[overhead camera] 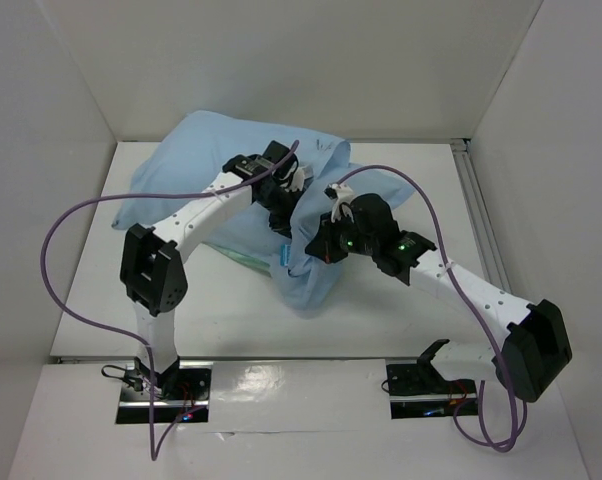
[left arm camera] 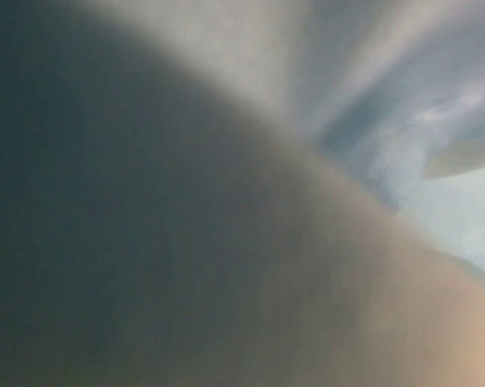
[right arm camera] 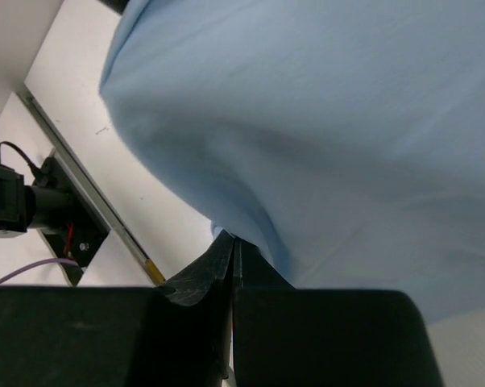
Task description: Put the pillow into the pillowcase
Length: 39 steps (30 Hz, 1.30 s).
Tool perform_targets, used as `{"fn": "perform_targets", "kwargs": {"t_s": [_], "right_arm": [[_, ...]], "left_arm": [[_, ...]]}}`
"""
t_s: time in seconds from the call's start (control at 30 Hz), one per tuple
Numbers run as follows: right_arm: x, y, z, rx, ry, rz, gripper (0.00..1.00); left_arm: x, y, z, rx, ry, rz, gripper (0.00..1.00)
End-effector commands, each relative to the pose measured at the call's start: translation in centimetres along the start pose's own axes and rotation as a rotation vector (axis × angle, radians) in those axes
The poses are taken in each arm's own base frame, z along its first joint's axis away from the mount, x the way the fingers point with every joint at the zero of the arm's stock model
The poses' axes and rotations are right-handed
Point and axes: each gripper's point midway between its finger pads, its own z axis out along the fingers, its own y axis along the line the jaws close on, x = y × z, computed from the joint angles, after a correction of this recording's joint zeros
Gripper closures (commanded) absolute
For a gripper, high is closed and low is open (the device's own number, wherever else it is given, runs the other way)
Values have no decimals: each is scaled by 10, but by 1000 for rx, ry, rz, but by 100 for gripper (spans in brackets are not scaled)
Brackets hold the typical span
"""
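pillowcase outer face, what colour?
Light blue, plain; the soft cloth pillowcase shows best in the right wrist view.

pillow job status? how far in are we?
Not done yet: the pillowcase bulges full at the back, though, so the pillow, hidden, seems largely inside. In hand: right gripper pinches the case's near edge; left gripper is buried in the folds, state unclear. Left: the near end sags loose, so seating and smoothing remain.

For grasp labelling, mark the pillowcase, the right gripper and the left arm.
pillowcase (overhead camera: pixel 176 160), top view, on its smooth light blue back part.
right gripper (right arm camera: pixel 232 240), right wrist view, between the tips of its shut fingers.
left arm (overhead camera: pixel 196 225), top view, on the white link past the elbow.
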Motion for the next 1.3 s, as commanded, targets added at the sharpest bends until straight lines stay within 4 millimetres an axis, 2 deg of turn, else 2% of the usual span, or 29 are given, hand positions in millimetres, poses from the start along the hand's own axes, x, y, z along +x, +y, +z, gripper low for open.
{"fn": "perform_targets", "kwargs": {"t_s": [0.0, 0.03, 0.07, 0.1, 0.13, 0.17, 0.23, 0.27, 0.3, 0.33, 0.37, 0.4, 0.43, 0.53, 0.57, 0.6, 0.67, 0.7, 0.73, 0.8, 0.83, 0.93, 0.97, 1.07, 1.1, 1.13, 1.2, 1.23, 1.27], "right_arm": [[23, -8, -4, 17, 80, 21, 100], [23, -8, -4, 17, 80, 21, 100], [25, -9, -2, 20, 89, 24, 100], [19, -7, -1, 14, 73, 19, 100], [19, -7, -1, 14, 73, 19, 100], [18, -7, 0, 14, 73, 19, 100], [18, -7, 0, 14, 73, 19, 100], [14, -5, 0, 11, 65, 16, 100], [14, -5, 0, 11, 65, 16, 100], [14, -5, 0, 11, 65, 16, 100], [14, -5, 0, 11, 65, 16, 100], [14, -5, 0, 11, 65, 16, 100], [14, -5, 0, 11, 65, 16, 100], [12, -8, -1, 18, 61, 21, 100], [7, -5, -3, 9, 39, 22, 100], [9, -5, -5, 9, 39, 22, 100], [2, -3, -9, -3, 16, 30, 100], [1, 0, -11, -15, 9, 26, 100], [1, 1, -11, -15, 9, 26, 100], [0, 4, -15, -25, 9, 34, 100], [-5, 10, -19, -45, -11, 36, 100], [-3, 12, -21, -57, -9, 35, 100], [-4, 13, -23, -61, -17, 32, 100], [-12, 19, -29, -74, -49, 38, 100], [-12, 19, -29, -74, -49, 38, 100], [-15, 20, -30, -77, -57, 35, 100], [-19, 22, -31, -81, -65, 32, 100], [-19, 22, -31, -81, -65, 31, 100], [-19, 23, -29, -89, -60, 32, 100]], "left_arm": [[-12, -18, -52, 38, -151, 168, 98], [-9, -13, -50, 21, -141, 169, 96], [-6, -9, -48, 13, -124, 174, 85], [-4, -6, -48, 0, -119, 190, 50], [1, 0, -46, -23, -97, 176, 35], [-1, 9, -46, -70, -108, 181, 26], [5, 14, -43, -133, -99, 214, 14], [-1, 25, -48, -212, -118, 207, 14], [2, 26, -48, -236, -114, 212, 23], [-4, 29, -47, -257, -127, 214, 58], [-6, 31, -50, -280, -137, 213, 77], [-10, 39, -49, -324, -146, 200, 91], [-12, 40, -53, -343, -159, 192, 99], [-19, 54, -58, -453, -183, 195, 98], [-24, 61, -61, -523, -202, 202, 91], [-26, 67, -61, -561, -199, 199, 73], [-28, 74, -65, -632, -216, 191, 58], [-35, 86, -78, -729, -263, 181, 46], [-38, 93, -80, -777, -274, 162, 31], [-46, 97, -91, -863, -322, 160, 20], [-45, 95, -87, -871, -322, 147, 19], [-56, 93, -94, -935, -407, 155, 19], [-59, 84, -97, -940, -441, 161, 29], [-63, 82, -107, -1040, -501, 166, 39], [-66, 79, -111, -1044, -516, 156, 54], [-65, 78, -113, -1042, -520, 148, 61], [-61, 71, -110, -980, -507, 142, 64], [-65, 60, -117, -917, -561, 130, 61], [-67, 63, -122, -894, -563, 124, 56]]}}
